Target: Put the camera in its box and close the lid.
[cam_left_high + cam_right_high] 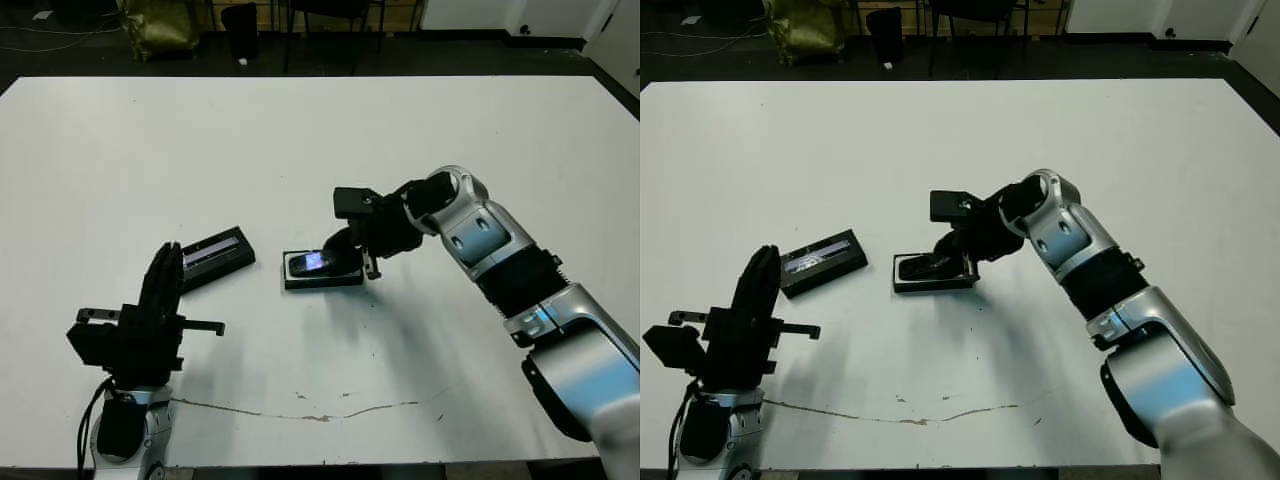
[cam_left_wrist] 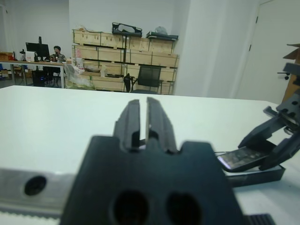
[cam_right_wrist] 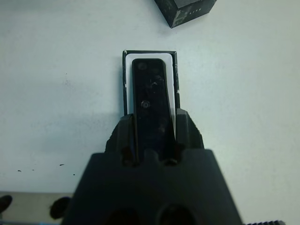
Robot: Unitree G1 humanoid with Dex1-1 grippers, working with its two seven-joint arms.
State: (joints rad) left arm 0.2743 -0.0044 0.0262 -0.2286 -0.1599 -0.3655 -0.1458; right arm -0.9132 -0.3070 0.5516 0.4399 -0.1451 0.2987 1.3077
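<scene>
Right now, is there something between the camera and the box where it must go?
Nothing visible. The right gripper holds the camera directly over the box, whose white inside shows around it. The lid lies apart on the table, toward the left gripper.

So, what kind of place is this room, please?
Probably a lab or workshop: wooden crates stacked along the back wall, a person at a desk with a monitor, and an office chair beyond the white table.
</scene>
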